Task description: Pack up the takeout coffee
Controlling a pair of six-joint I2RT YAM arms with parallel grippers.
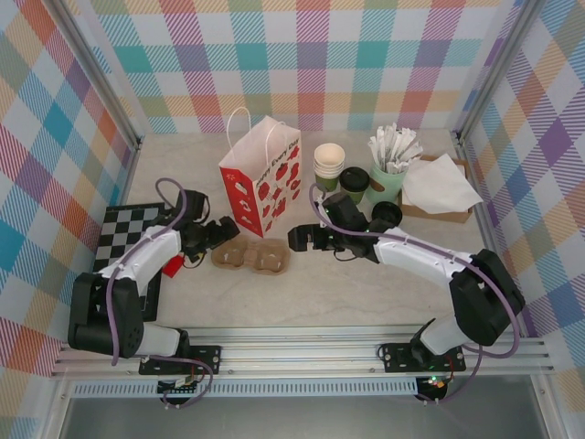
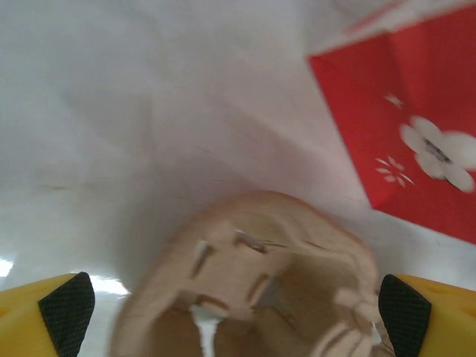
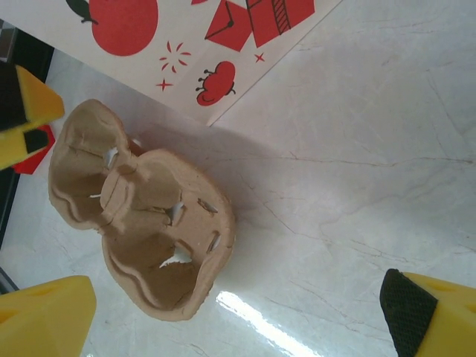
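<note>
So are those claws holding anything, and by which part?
Nothing is held. The left gripper and the right gripper are both open, one on each side of the tray.

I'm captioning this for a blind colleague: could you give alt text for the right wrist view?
A brown pulp two-cup carrier lies empty on the pale marbled table, near the corner of a white paper bag printed in red. Yellow tips of the open right pincer sit in the bottom corners.

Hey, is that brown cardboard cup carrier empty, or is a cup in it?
Empty. Both wells of the cup carrier show bare cardboard; the takeout coffee stands apart near the cup stack.
</note>
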